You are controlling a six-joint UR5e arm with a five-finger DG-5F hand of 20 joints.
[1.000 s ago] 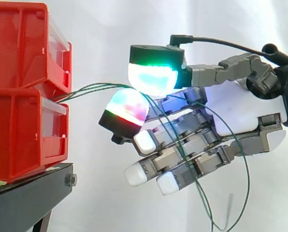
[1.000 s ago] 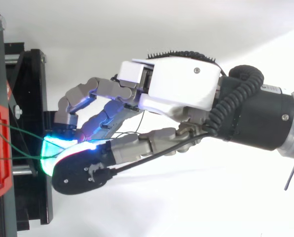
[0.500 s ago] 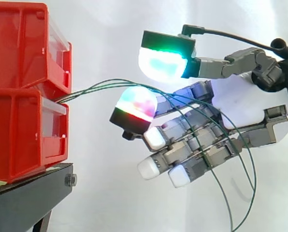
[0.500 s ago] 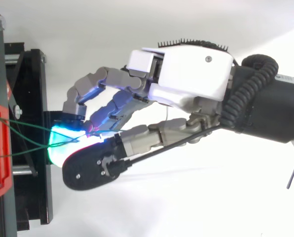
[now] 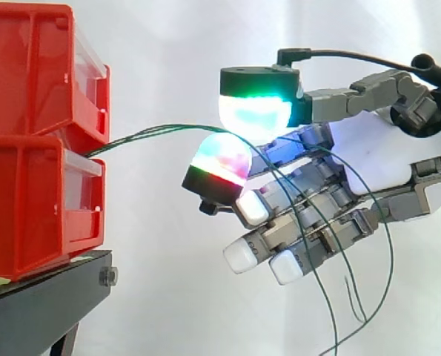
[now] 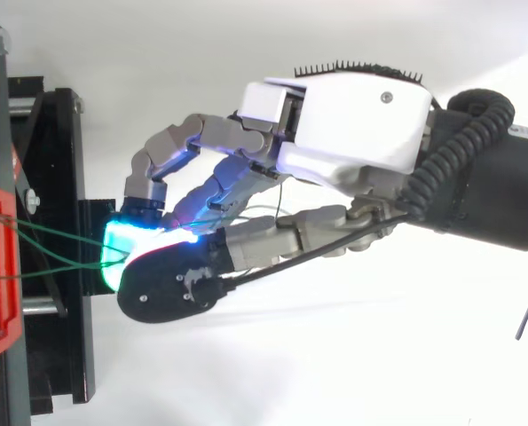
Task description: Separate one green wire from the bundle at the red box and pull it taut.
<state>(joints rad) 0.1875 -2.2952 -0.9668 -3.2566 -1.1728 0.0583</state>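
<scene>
where the two red bins [image 5: 27, 185] sit stacked on the black stand [image 5: 50, 297], a few green wires [image 5: 150, 133] come out of the gap between the upper bin and the lower one. they run off to the right of the bins, close together and nearly straight, rising a little. a short way right of the bins, clear of them, the wires pass between two glowing fingertips [image 5: 253, 115]: a green and white pad above and a pad of mixed red, green and blue below, set close together on the strands. the hand [image 5: 387, 159] is closed in a pinch on the wires, though i cannot tell how many lie between the pads. its other fingers, white-tipped, are half curled below the pinch and point toward the bins without touching them. farther right of the bins the wires droop in loose loops across those fingers and hang before the white curtain [image 5: 168, 44]. from above, three strands leave the bins apart and meet at the pads
</scene>
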